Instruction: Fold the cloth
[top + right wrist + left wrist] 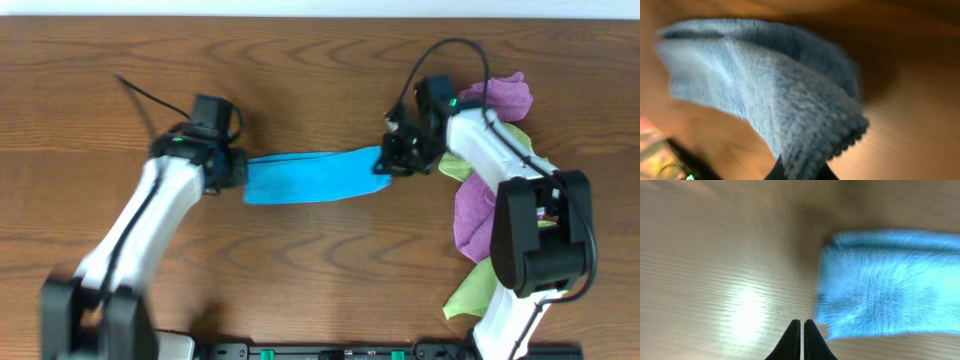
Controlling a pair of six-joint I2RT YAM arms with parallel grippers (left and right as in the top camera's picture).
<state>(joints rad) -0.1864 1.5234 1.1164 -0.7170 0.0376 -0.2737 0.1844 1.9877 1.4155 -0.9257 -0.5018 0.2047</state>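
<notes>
The blue cloth lies as a long folded strip across the middle of the table. My right gripper is shut on its right end and holds that end lifted; in the right wrist view the cloth hangs from the fingers. My left gripper is shut and empty, just off the cloth's left end. In the left wrist view the closed fingertips hover over bare wood beside the cloth's edge.
A pile of other cloths sits at the right: a purple one, another purple one and green ones. The table is brown wood.
</notes>
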